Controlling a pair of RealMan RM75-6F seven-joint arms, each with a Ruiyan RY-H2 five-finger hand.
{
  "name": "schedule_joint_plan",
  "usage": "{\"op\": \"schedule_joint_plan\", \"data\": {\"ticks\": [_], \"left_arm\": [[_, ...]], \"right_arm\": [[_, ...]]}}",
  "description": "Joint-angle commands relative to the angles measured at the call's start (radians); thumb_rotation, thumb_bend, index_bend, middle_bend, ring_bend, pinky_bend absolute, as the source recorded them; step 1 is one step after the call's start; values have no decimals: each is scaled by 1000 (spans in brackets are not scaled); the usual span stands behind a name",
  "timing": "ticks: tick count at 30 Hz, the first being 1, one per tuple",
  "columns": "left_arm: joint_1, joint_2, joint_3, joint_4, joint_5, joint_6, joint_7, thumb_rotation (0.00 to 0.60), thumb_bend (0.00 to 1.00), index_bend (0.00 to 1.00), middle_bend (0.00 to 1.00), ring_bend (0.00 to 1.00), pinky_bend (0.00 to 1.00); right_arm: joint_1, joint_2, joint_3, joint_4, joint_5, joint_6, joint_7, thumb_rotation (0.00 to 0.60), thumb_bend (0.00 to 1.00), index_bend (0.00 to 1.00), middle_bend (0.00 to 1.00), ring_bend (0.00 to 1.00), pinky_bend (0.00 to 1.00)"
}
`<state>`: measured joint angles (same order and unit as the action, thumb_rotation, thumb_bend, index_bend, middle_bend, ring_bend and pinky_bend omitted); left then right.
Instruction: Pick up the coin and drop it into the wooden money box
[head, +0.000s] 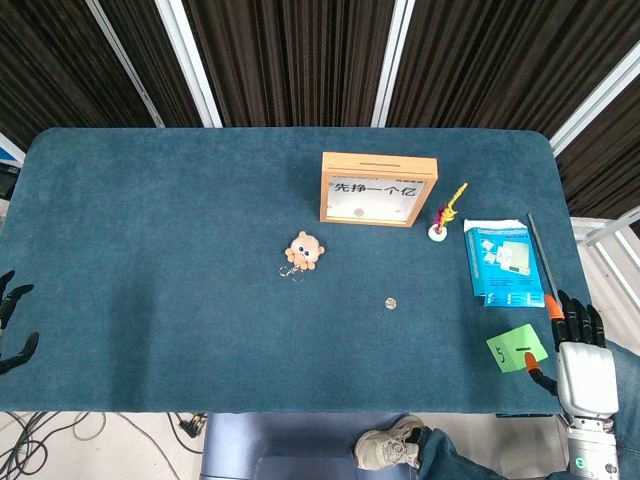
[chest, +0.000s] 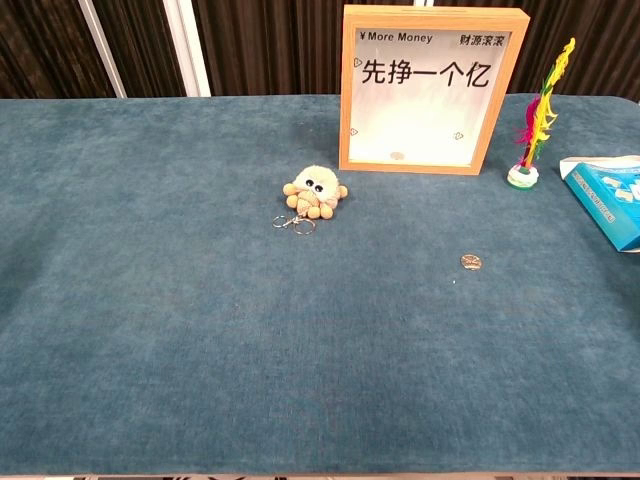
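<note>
The coin (head: 391, 302) lay flat at six o'clock of the wooden money box (head: 377, 188), well apart. The right hand (head: 578, 350), released and empty, would best approach from four o'clock and pinch low at the coin's edge. The left hand (head: 12, 325) idled empty.

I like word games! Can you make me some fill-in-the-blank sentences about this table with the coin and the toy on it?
1. The coin lies flat on the ____ table.
2. The plush keychain sits to the ____ of the wooden money box in the chest view.
3. The feather toy stands between the money box and the ____ box.
4. The right hand rests beside a ____ sticky note.

Missing words: blue; left; blue; green
</note>
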<state>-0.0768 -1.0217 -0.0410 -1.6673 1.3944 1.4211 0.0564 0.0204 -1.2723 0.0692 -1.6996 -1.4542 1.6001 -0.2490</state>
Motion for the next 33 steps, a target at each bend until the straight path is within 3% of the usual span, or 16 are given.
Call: {"op": "schedule_joint_plan", "data": {"ticks": [1, 15, 22, 33], "left_arm": [[1, 0, 1, 1, 3, 3, -2, 600, 367, 192, 0, 0, 0], [1, 2, 2, 2, 3, -3, -12, 600, 367, 192, 0, 0, 0], [2, 2, 0, -3, -1, -3, -12, 600, 366, 192, 0, 0, 0], [2, 4, 1, -5, -1, -4, -15, 600, 367, 192, 0, 0, 0]], "right_arm": [[2, 2, 0, -2, 2, -8, -2, 600, 354, 63, 13, 0, 0], [6, 8, -6, -16, 7, -48, 44, 600, 348, 90, 13, 0, 0], [30, -31, -4, 5, -2, -85, 59, 600, 348, 130, 14, 0, 0], [156, -118, 59, 44, 67, -249, -36, 600, 348, 230, 14, 0, 0]]}}
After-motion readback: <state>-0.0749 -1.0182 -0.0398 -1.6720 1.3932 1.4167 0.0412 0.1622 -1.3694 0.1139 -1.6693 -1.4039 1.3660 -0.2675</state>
